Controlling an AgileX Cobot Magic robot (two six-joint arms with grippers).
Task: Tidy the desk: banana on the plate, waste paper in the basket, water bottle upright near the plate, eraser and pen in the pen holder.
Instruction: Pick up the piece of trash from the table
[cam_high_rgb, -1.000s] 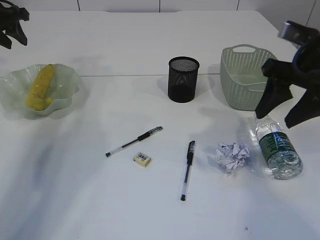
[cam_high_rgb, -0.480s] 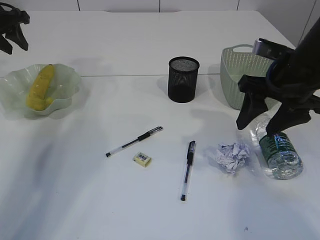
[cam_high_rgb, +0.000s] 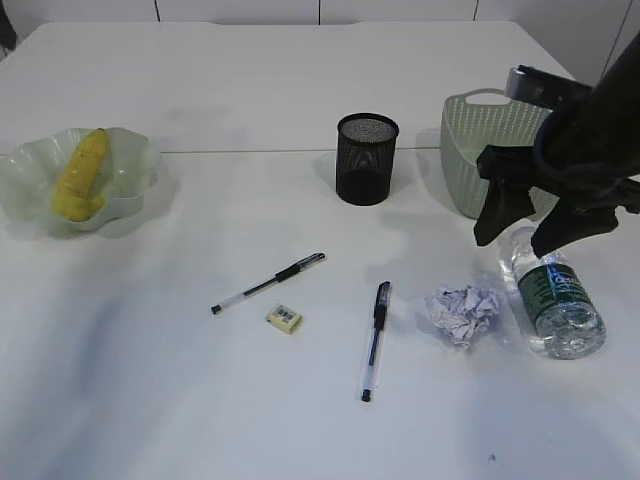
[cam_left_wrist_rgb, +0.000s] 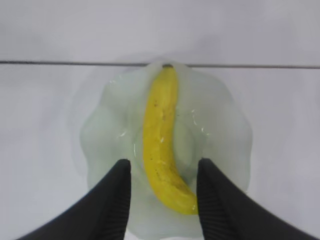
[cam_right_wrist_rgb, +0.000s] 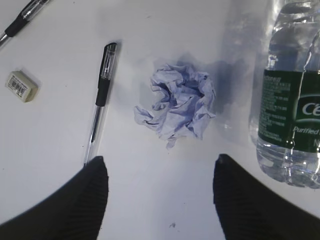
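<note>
The banana (cam_high_rgb: 80, 172) (cam_left_wrist_rgb: 160, 135) lies in the plate (cam_high_rgb: 135, 160) (cam_left_wrist_rgb: 220, 125) at the desk's (cam_high_rgb: 150, 400) left. My left gripper (cam_left_wrist_rgb: 164, 164) hangs open above it, clear of the fruit; the exterior view misses it. My right gripper (cam_high_rgb: 515, 240) (cam_right_wrist_rgb: 160, 162) is open above the table, just short of the waste paper (cam_high_rgb: 466, 312) (cam_right_wrist_rgb: 177, 107). The water bottle (cam_high_rgb: 555, 295) (cam_right_wrist_rgb: 292, 100) lies on its side to the right. Two pens (cam_high_rgb: 270, 283) (cam_high_rgb: 375, 338) and the eraser (cam_high_rgb: 284, 319) (cam_right_wrist_rgb: 22, 86) lie mid-desk. Behind stand the pen holder (cam_high_rgb: 366, 160) and basket (cam_high_rgb: 480, 160).
A seam runs across the desk behind the plate and the pen holder. One pen (cam_right_wrist_rgb: 102, 90) lies just left of the paper ball, close to my right gripper's left finger.
My right arm swung left and down from the desk's right edge to above the bottle and paper. My left arm drew back out of the exterior view's top left corner.
</note>
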